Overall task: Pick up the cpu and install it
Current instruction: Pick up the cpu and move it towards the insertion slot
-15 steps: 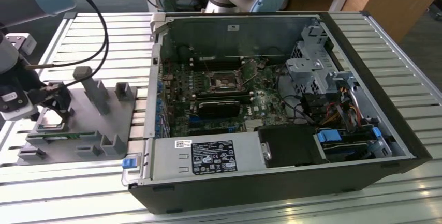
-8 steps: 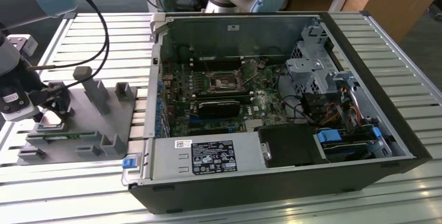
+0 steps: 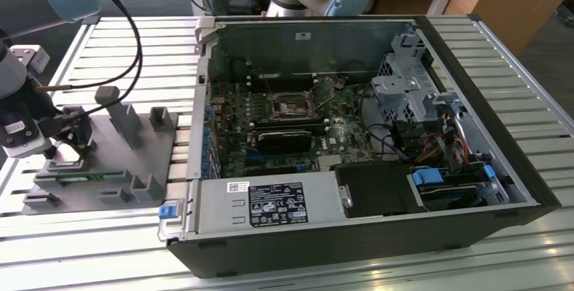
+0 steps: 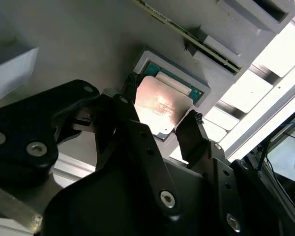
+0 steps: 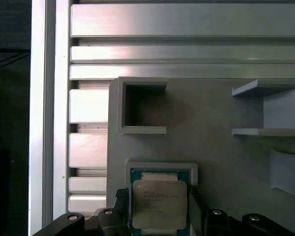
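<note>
The cpu (image 5: 159, 205), a flat square chip with a silvery top on a green base, lies in a shallow square pocket of the grey holder tray (image 5: 221, 147). In both wrist views my gripper (image 4: 162, 101) is down over it, one black finger against each of two opposite edges, so it is shut on the cpu. The chip still rests in its pocket. In the exterior view the gripper (image 3: 56, 148) hangs low over the tray's end at the exterior view's left. The open computer case (image 3: 359, 136) holds the motherboard, whose socket (image 3: 294, 107) stands bare near the middle.
The grey tray (image 3: 117, 163) carries upright posts and slots, with a green memory stick (image 3: 85, 177) lying in it. Black cables loop from the arm above the tray. A black heatsink block (image 3: 282, 138) sits on the motherboard below the socket. A slatted metal table lies underneath.
</note>
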`<state>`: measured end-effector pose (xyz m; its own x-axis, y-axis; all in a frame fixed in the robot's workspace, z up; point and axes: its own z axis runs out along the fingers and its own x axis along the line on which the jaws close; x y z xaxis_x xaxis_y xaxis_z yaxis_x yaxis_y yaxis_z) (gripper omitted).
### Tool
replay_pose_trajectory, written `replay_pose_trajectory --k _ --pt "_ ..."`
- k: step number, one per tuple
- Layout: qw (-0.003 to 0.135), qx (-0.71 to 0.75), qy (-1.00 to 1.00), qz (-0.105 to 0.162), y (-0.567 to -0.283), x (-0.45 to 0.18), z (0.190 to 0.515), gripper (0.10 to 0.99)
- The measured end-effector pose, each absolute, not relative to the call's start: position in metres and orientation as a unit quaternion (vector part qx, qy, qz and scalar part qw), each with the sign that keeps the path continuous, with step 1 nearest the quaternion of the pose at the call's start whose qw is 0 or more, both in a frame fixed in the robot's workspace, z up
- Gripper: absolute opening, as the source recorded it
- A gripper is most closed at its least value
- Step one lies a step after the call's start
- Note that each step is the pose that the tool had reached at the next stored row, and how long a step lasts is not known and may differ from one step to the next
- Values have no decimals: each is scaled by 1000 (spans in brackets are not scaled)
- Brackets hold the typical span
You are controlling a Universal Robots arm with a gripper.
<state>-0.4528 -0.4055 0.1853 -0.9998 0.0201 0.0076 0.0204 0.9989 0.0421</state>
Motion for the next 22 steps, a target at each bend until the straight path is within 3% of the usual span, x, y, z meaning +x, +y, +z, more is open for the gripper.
replay_pose_trajectory --k 22 --pt "-2 -10 -1000 -20 -405 -456 185 584"
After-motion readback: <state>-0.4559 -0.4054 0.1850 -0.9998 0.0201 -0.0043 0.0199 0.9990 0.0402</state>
